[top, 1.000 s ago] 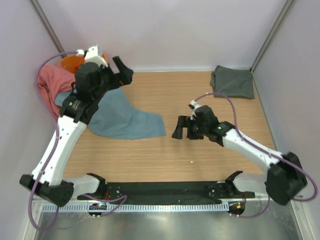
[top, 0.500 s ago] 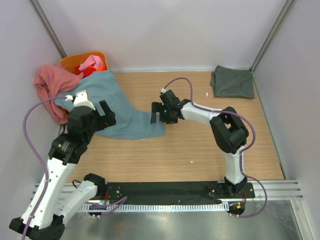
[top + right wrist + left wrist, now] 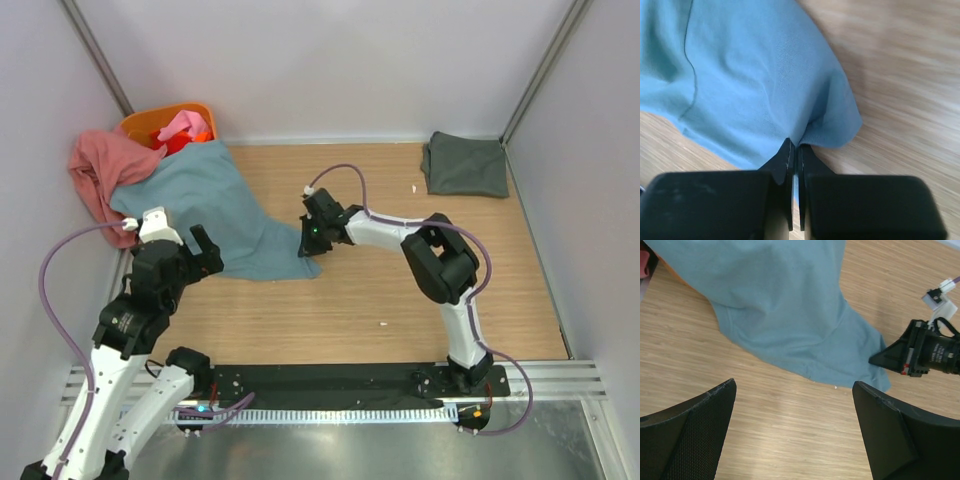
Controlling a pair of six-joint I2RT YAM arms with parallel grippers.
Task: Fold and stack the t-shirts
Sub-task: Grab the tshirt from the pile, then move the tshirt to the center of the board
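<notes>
Dusty blue-teal t-shirt (image 3: 225,210) sprawls wrinkled, corner pinched.

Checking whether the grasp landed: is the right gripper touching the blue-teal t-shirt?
Touching. The right wrist view shows the right gripper with its jaws closed, pinching the bunched edge of the blue-teal t-shirt.

Overhead view looks down; wrist views close, share teal t-shirt (image 3: 790,315).
</notes>
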